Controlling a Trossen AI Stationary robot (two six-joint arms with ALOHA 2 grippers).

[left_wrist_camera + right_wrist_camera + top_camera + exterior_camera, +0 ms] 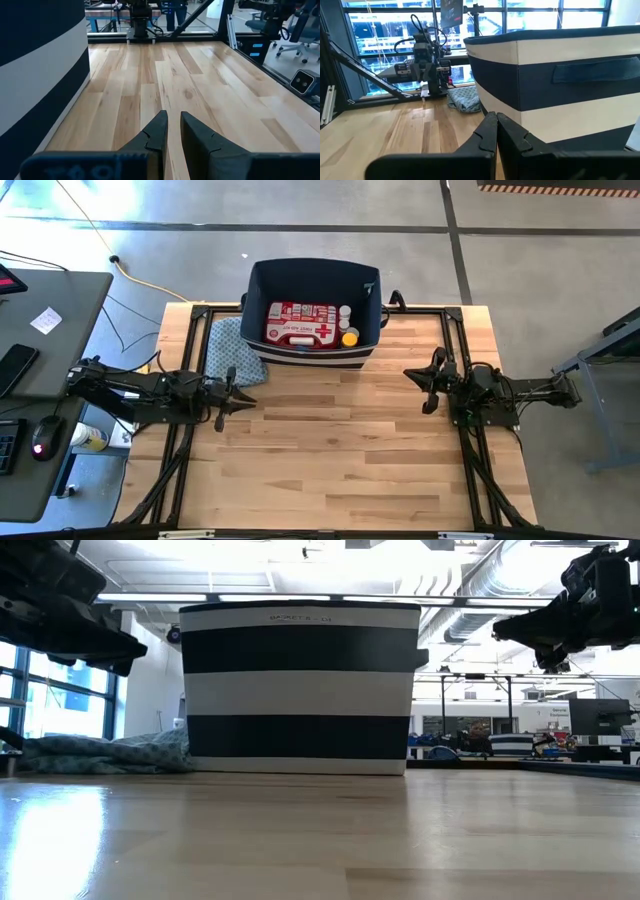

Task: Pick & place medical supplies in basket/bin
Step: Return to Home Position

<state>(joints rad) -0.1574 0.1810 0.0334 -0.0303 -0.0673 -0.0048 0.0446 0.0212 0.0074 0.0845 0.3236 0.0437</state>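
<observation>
The navy basket with white stripes (315, 280) stands at the table's far edge, filling the low view's middle (300, 690). Inside it lie the red first-aid kit with a red cross (300, 325), a small white bottle (344, 313) and a yellow-capped bottle (350, 337). My left gripper (236, 392) (172, 120) hovers over the table's left side, near the basket's near-left corner, open by a narrow gap and empty. My right gripper (428, 385) (496, 120) hovers over the right side, beside the basket's right wall, shut and empty.
A blue-green patterned cloth (232, 352) lies crumpled against the basket's left wall (110, 752). Bare wooden tabletop (340, 450) spreads between and in front of both arms. A black frame (455, 330) runs along the table's edges. A desk with a mouse (42, 438) stands off to the left.
</observation>
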